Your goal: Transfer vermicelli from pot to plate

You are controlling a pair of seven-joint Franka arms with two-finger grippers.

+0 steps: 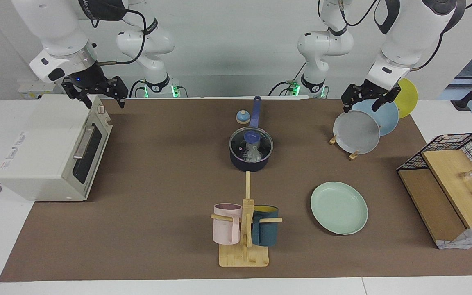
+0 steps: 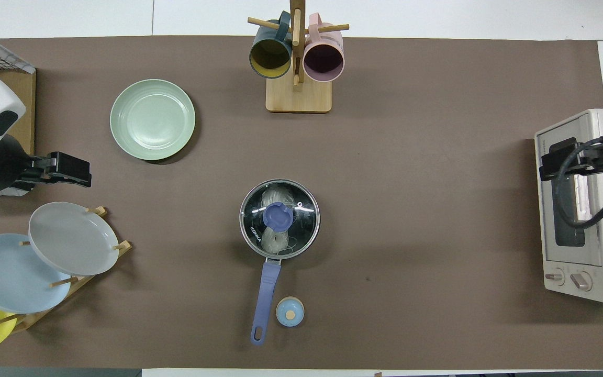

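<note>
Centrally on the brown mat (image 1: 170,172) sits the pot (image 1: 250,162), a dark navy saucepan whose long blue handle (image 2: 264,303) points toward the robots. A glass lid (image 2: 279,219) with a blue knob covers the pot, and through the glass the vermicelli (image 2: 275,241) shows as a whitish clump of thin strands lying inside. A small blue timer (image 2: 290,312) stands just beside the handle, nearer to the robots than the pot. The plate (image 1: 339,207), pale mint green with a raised rim, lies bare, farther from the robots than the pot and toward the left arm's end of the table. A wooden mug stand (image 1: 244,250) holding a pink mug (image 1: 227,223) and a teal mug (image 1: 265,226) is farther from the robots than the pot, with the plate beside it. The left gripper (image 1: 363,102) hangs raised over a rack of grey (image 1: 357,132), light blue (image 1: 381,116) and yellow (image 1: 407,97) plates, well apart from the pot; its fingers stand spread apart with nothing between them. The right gripper (image 1: 96,96) hangs over the white toaster oven (image 1: 51,147) at the right arm's end of the table, likewise well apart from the pot, its fingers parted wide and empty. A wire basket (image 1: 461,147) over wooden boards stands at the left arm's end, beside the plate.
</note>
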